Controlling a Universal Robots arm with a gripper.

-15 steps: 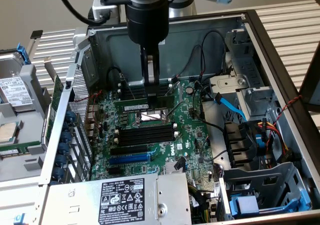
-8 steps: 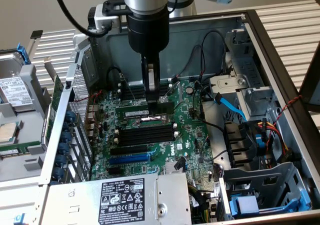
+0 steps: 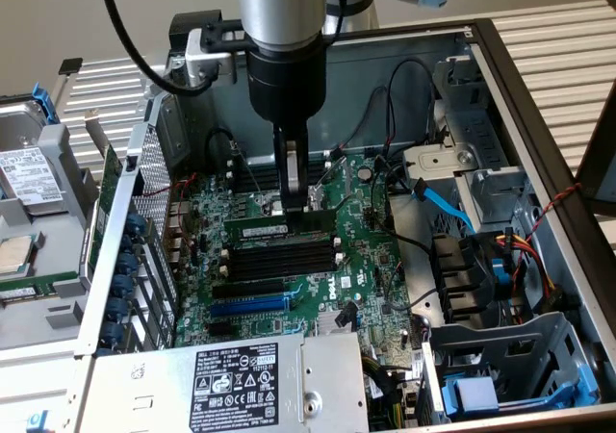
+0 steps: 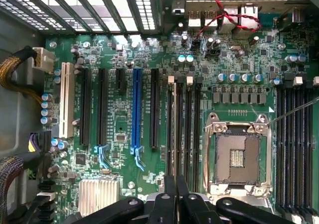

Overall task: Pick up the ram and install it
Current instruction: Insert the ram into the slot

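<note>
The ram [image 3: 274,230] is a thin green stick with a white label, held on edge above the black memory slots [image 3: 284,260] on the green motherboard [image 3: 371,260]. My gripper [image 3: 293,205] comes straight down onto its top edge, near the stick's middle, with the fingers shut on it. In the wrist view the ram [image 4: 174,129] shows edge-on as a thin pale line over the slots, running in between the closed fingertips of my gripper [image 4: 175,184].
A blue expansion slot [image 3: 248,306] lies nearer the power supply [image 3: 221,380]. Black and blue cables [image 3: 438,202] cross the exterior view's right side beside a drive cage [image 3: 500,366]. The bare CPU socket [image 4: 238,157] sits beside the memory slots. A hard drive [image 3: 29,178] lies outside the case.
</note>
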